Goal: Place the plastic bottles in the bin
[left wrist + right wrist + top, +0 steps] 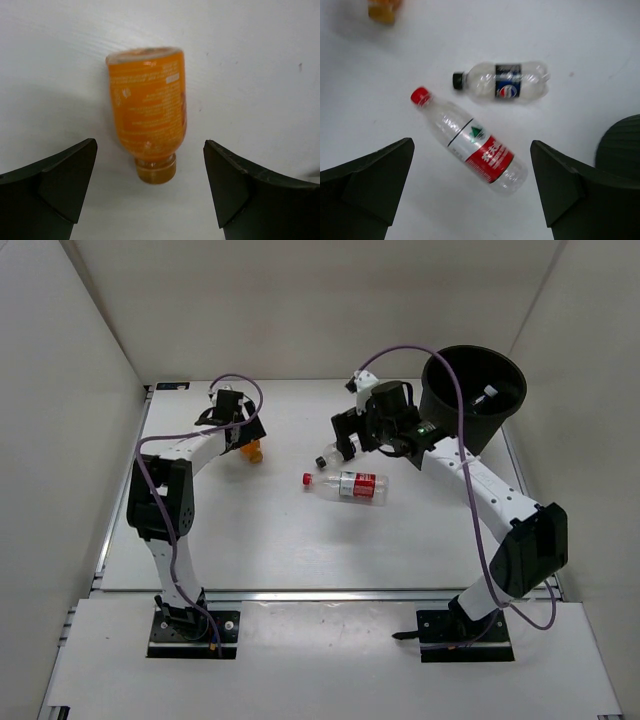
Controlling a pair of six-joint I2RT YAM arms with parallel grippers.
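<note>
We list: orange bottle (148,112) lying on table (250,540), mostly hidden from above beneath left gripper (150,145). Blue-label bottle (502,82) half hidden under right gripper (472,144), red-label bottle (470,142) beside it. Bin (445,410) far right. Both arms reach forward, pincers apart and empty.

This looks like a robot laboratory, a closed test cell and not a home or a shop. A plain white desk (280,540) stands between bare white panels (60,390) on three sides, and two robot arms, the left arm (165,495) and the right arm (490,495), are bolted on black plates (190,632) at its near edge, with purple cables (410,348) along them. A few plastic bottles (350,484) lie on the desk near a black bin (497,428).
</note>
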